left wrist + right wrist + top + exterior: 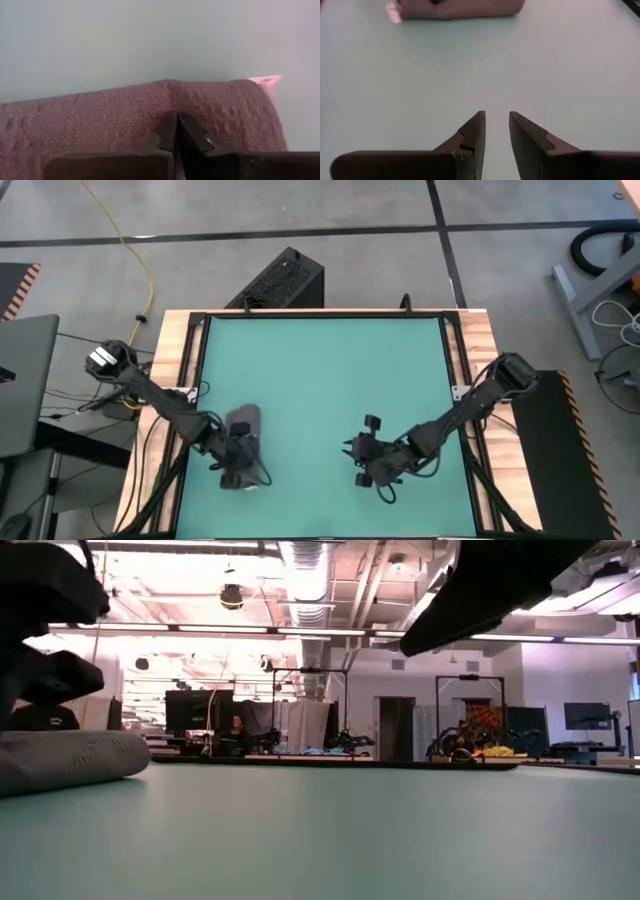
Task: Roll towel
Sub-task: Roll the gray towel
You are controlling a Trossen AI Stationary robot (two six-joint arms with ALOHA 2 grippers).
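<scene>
Where the teal table mat [320, 380] meets its near-left area, the dark grey soft cloth towel [243, 442] lies rolled into a short cylinder, its long axis running from the near edge toward the far edge in the high view. In the low view, the roll [70, 760] rests flat on the mat at the left, one rounded end facing toward the centre. A small pale tag [265, 80] projects from one end of the roll in the left wrist view and appears again at the roll's end in the right wrist view [393, 12].

The left gripper [237, 465] sits over the near end of the towel. In the left wrist view its two dark fingers [167, 132] are pressed together with no gap, tips against the woven surface; no fold of cloth is visibly pinched between them.

The right gripper [362, 463] is well apart from the towel, over bare mat near the table's middle, pointing toward the roll. Its dark fingers [475, 130] stand slightly parted with only mat showing between them, holding nothing.

A black frame [180, 360] borders the mat.
</scene>
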